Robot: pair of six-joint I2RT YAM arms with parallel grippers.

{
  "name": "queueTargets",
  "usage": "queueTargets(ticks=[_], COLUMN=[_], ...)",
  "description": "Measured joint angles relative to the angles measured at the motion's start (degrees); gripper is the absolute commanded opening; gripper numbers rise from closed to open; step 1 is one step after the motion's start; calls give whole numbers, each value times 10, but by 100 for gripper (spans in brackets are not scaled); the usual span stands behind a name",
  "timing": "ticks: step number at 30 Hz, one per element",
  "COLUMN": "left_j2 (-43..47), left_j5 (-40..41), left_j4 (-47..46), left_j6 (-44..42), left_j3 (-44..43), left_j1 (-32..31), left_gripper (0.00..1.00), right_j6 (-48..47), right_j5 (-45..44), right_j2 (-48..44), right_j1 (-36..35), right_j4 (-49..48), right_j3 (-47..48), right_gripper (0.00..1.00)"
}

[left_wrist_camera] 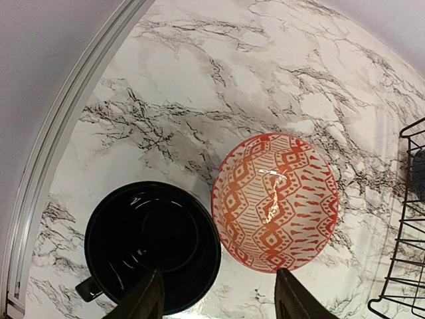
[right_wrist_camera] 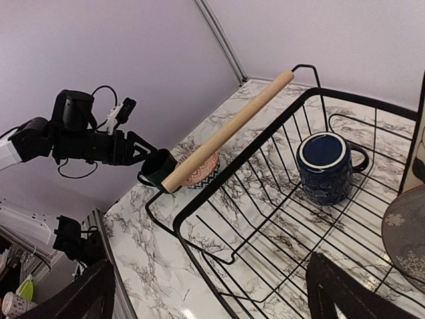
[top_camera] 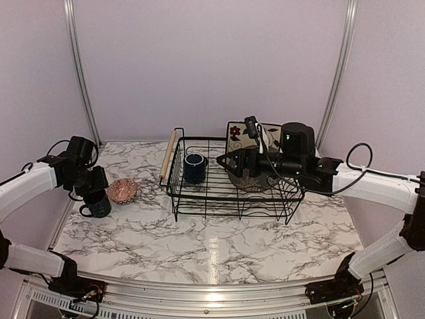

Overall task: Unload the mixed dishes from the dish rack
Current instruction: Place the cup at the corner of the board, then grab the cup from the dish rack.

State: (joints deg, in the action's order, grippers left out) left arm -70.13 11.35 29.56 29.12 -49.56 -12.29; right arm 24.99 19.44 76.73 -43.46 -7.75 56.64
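The rack [top_camera: 219, 193] stands mid-table, with one wooden handle [right_wrist_camera: 229, 129] showing along its left short side. Inside it, a dark blue mug [right_wrist_camera: 325, 166] stands upright near the far left corner, mouth up, with its handle pointing away from the wooden one. In the right part of the rack a grey plate [right_wrist_camera: 408, 242] with pale snowflake marks leans up from the wires, partly hidden in the top view by the right arm. A cream plate [top_camera: 236, 133] with a dark red flower stands on edge at the far side of the rack, behind that arm.

Two dishes are out on the table [top_camera: 199, 246], left of the rack. The bowl [left_wrist_camera: 275, 203] sits upright, showing an orange-red pattern inside. The second mug [left_wrist_camera: 153, 246] stands upright just beside it, on the side away from the rack. Their rims are so close that I cannot tell whether they touch.

The left gripper [left_wrist_camera: 219, 302] hangs above these two with its jaws about half open and nothing between them. One finger shows over the second mug's rim, the other over bare table by the bowl.

The right gripper [right_wrist_camera: 212, 279] hovers over the rack, in front of the plates. Its jaws are wide apart and hold nothing, and the mug in the rack sits well ahead of them.
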Motion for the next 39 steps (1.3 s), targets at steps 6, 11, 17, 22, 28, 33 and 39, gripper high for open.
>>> queueTargets(ticks=[6, 11, 17, 22, 28, 33, 39], left_j2=[64, 148, 217, 258, 282, 287, 290], left_j5=[-35, -70, -116, -167, -189, -189, -188], left_j4=[4, 1, -14, -39, -40, -40, -39], left_j6=[-4, -10, -13, -8, -9, -13, -14], left_j3=[-6, -10, -10, 5, 15, 15, 15], left_j1=[0, 0, 0, 0, 0, 0, 0], left_gripper=[71, 79, 88, 95, 96, 97, 98], right_j6=[-28, -59, -101, -139, -174, -193, -206], right_j5=[-55, -108, -186, -250, -292, -314, -342], right_j2=[60, 124, 233, 317, 409, 479, 547], right_j1=[0, -6, -30, -50, -55, -55, -54], right_j4=[82, 144, 211, 258, 301, 326, 350], right_j3=[70, 151, 270, 354, 461, 535, 596], right_gripper=[96, 97, 97, 97, 97, 98, 98])
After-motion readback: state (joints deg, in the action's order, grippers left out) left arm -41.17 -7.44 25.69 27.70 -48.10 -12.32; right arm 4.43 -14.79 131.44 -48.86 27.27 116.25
